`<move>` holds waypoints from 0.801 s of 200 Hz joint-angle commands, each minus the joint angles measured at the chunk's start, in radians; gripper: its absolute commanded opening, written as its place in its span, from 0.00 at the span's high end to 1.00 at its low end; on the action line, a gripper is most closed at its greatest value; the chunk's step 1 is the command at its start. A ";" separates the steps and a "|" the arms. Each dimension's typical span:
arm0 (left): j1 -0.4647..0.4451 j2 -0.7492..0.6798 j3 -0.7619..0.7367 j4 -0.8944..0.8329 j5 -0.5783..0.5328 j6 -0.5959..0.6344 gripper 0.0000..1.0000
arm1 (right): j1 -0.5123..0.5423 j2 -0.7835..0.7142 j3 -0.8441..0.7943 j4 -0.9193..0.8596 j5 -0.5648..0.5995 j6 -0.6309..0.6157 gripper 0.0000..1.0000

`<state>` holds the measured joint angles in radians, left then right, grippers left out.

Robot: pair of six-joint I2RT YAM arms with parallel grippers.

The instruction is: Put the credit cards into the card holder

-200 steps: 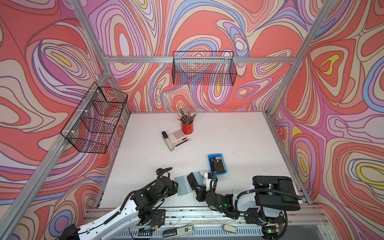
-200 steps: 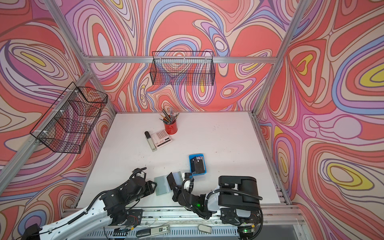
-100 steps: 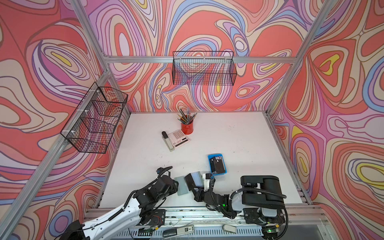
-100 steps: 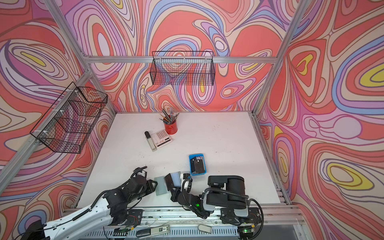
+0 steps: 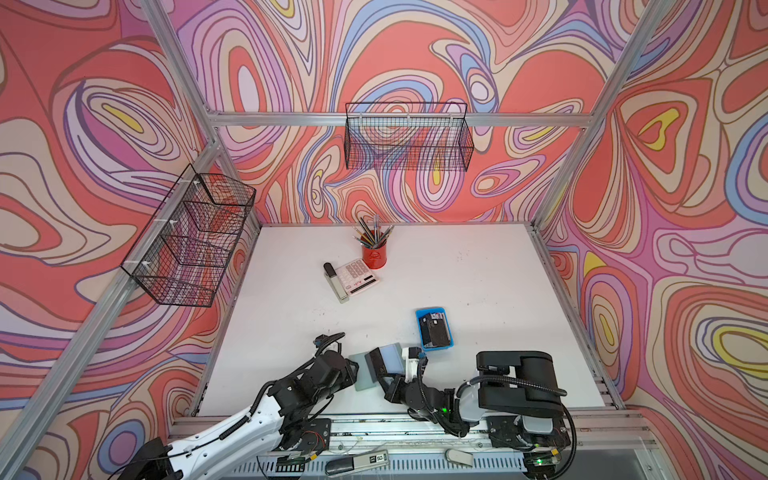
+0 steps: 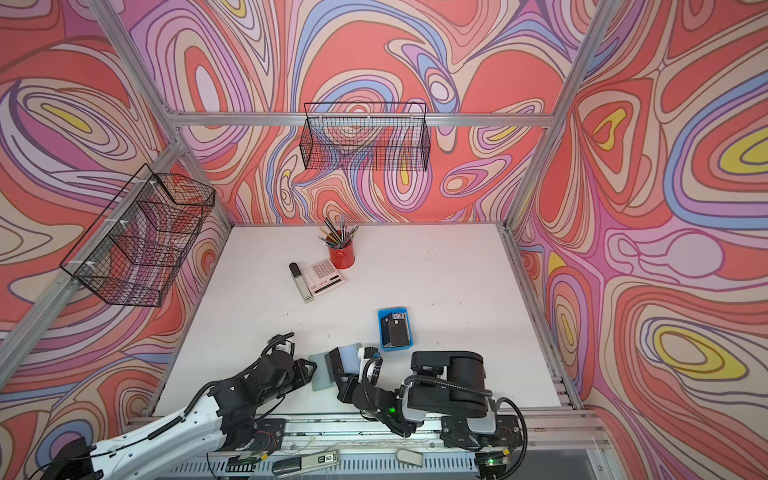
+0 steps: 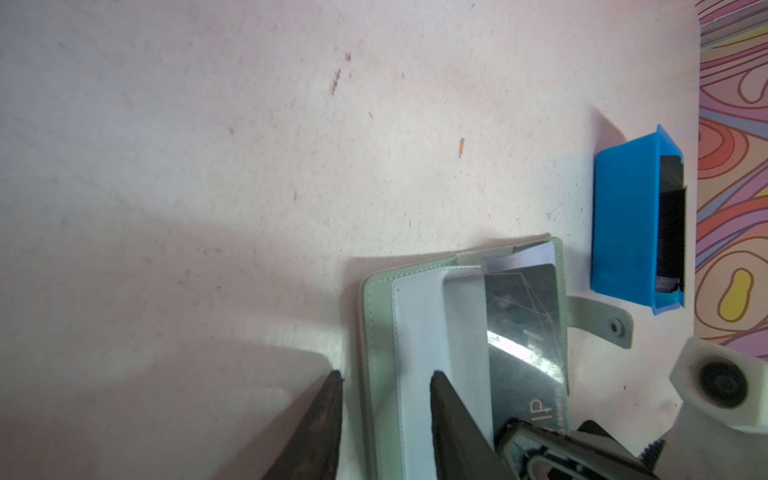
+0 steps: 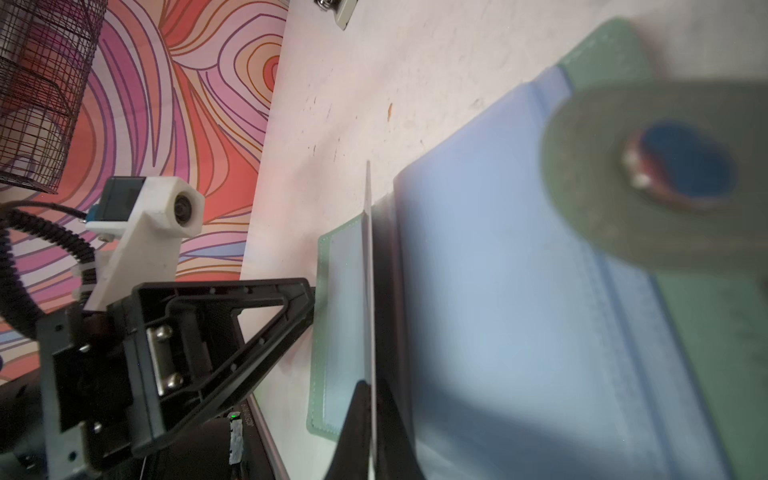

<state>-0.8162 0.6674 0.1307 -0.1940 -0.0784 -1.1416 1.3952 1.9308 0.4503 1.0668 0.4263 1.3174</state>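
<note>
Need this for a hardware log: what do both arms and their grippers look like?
The left arm has a white link with a black cable along it and black joints further out. The right arm is black and boxy, with a ribbed black hose and a green light. The left gripper and right gripper have black tapered fingers. Each wrist carries a white camera mount.

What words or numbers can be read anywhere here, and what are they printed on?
"IP": on the dark card over the open card holder; anything before it is hidden.
Small digits beside it: too blurred.
"50": label on the tool on the front rail; rest too small.
Markings on the calculator and red cup: too small.
</note>
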 commanded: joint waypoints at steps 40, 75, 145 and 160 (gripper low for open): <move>0.005 0.011 -0.031 -0.025 0.009 -0.021 0.66 | -0.002 0.022 -0.008 -0.075 0.002 0.100 1.00; 0.005 0.014 -0.031 -0.022 0.005 -0.023 0.66 | -0.002 -0.079 0.025 -0.299 0.047 0.086 0.65; 0.008 0.004 -0.035 -0.016 0.000 -0.018 0.68 | -0.002 -0.253 0.100 -0.714 0.128 0.105 0.29; 0.007 0.003 -0.035 -0.014 0.007 -0.019 0.68 | -0.002 -0.272 0.122 -0.795 0.150 0.108 0.26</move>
<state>-0.8162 0.6708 0.1215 -0.1749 -0.0780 -1.1492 1.3952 1.6859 0.5423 0.5098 0.5144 1.4048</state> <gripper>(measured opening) 0.320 0.721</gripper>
